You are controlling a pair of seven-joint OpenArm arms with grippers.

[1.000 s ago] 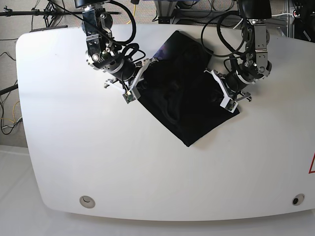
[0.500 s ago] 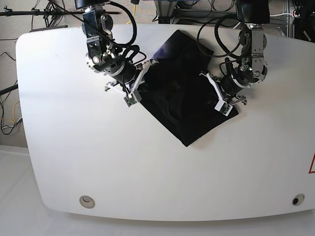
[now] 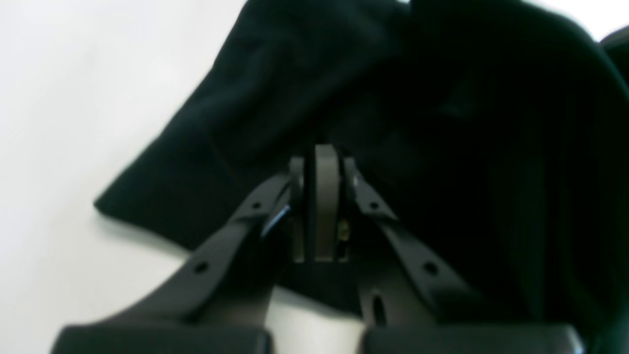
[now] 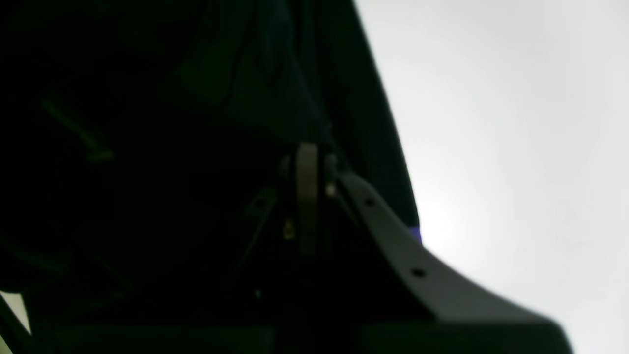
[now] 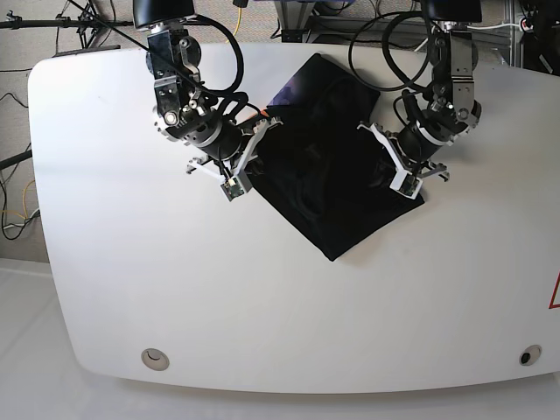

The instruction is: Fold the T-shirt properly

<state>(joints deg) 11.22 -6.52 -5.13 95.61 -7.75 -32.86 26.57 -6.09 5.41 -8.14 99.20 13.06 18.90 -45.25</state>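
The black T-shirt (image 5: 325, 179) lies folded in a diamond shape on the white table (image 5: 175, 289). My right gripper (image 5: 267, 128) is at the shirt's upper left edge and my left gripper (image 5: 373, 136) at its right side. In the left wrist view the left gripper (image 3: 322, 152) is shut, its tips above the T-shirt (image 3: 275, 98), which rises in a fold on the right. The right wrist view shows the right gripper (image 4: 307, 147) shut above the dark T-shirt (image 4: 147, 123), with a purple mark at the cloth's edge.
Black cables loop behind both arms at the table's far edge (image 5: 289, 45). Two round holes sit near the front edge, one left (image 5: 155, 356) and one right (image 5: 527, 356). A red mark shows at the right border (image 5: 555, 293).
The arm on the right of the base view rose slightly over the shirt's right side. The other arm shifted slightly, and the cloth between them bunched and settled.
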